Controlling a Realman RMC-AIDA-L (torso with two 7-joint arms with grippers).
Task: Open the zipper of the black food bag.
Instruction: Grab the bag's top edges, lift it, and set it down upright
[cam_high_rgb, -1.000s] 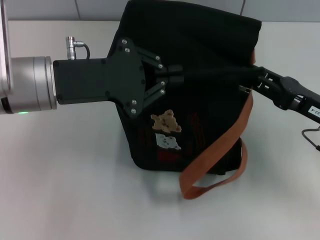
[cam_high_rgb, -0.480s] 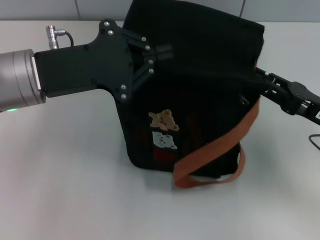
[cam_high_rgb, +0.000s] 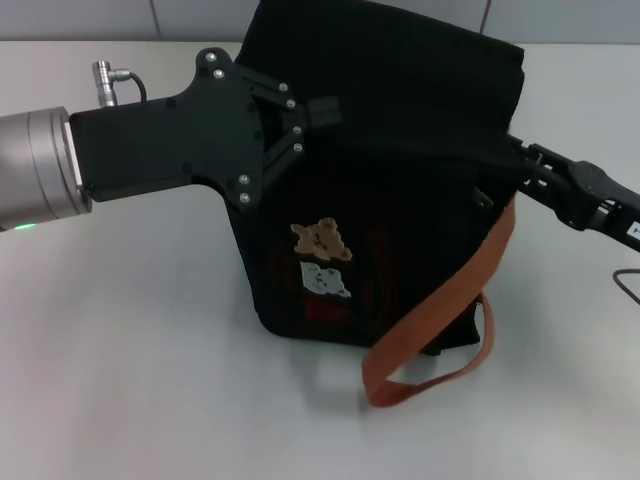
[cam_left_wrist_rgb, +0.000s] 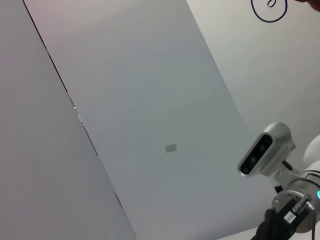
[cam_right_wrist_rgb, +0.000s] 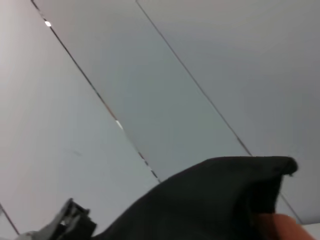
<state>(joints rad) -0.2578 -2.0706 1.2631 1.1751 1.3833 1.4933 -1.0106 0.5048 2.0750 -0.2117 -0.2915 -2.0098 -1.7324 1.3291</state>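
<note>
The black food bag (cam_high_rgb: 400, 120) stands at the table's middle, with tan and pale blue bear patches (cam_high_rgb: 322, 240) on its front and an orange-brown strap (cam_high_rgb: 450, 290) hanging in a loop. My left gripper (cam_high_rgb: 325, 108) reaches in from the left, its fingers pinched shut on the bag's top near the far left corner, along the zipper line. The zipper's pull tab is hidden between them. My right gripper (cam_high_rgb: 512, 160) is at the bag's right end, half open. Black fabric (cam_right_wrist_rgb: 210, 200) fills the right wrist view's lower part.
White table (cam_high_rgb: 130, 350) lies around the bag. A small metal tab (cam_high_rgb: 483, 197) hangs on the bag's right side. A cable (cam_high_rgb: 630, 280) loops at the right edge. The left wrist view shows wall panels and the right arm with its wrist camera (cam_left_wrist_rgb: 265, 155).
My left gripper has moved from the bag's middle toward its far left corner, still shut. The bag's top shifted slightly with it and the strap loop swung. The right gripper barely moved.
</note>
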